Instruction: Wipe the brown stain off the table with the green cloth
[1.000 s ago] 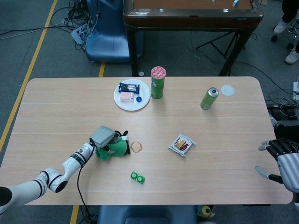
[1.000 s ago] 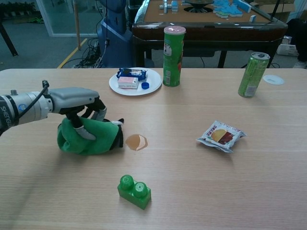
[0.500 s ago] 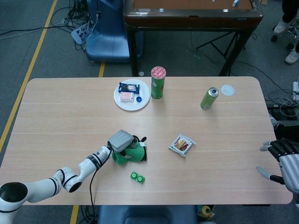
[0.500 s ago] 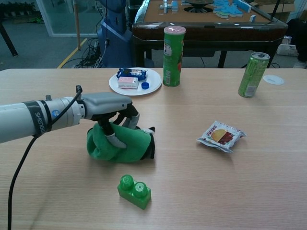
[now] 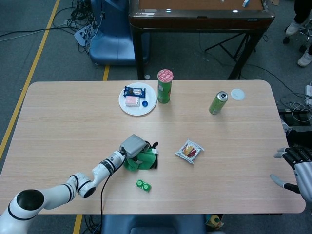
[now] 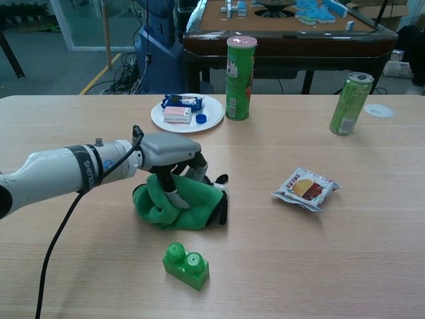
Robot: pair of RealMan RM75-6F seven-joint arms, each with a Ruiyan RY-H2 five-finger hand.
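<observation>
Chest view: our left hand (image 6: 174, 158) is pressed down on the green cloth (image 6: 182, 205), fingers curled into the bunched fabric and gripping it, a bit left of frame centre.

We can't see the brown stain in either view right now, so we can't tell where it sits relative to the cloth. Just below the cloth there's a green toy brick (image 6: 186, 265), near but not touching. Right of centre lies a snack packet (image 6: 306, 188), and toward the top we've got a white plate (image 6: 167, 121) with small wrapped bits, a tall green chip tube (image 6: 240, 78) beside it, and a green can (image 6: 350, 103) at upper right. In the head view our right hand (image 5: 298, 169) sits at the far right edge with fingers spread, holding nothing.
</observation>
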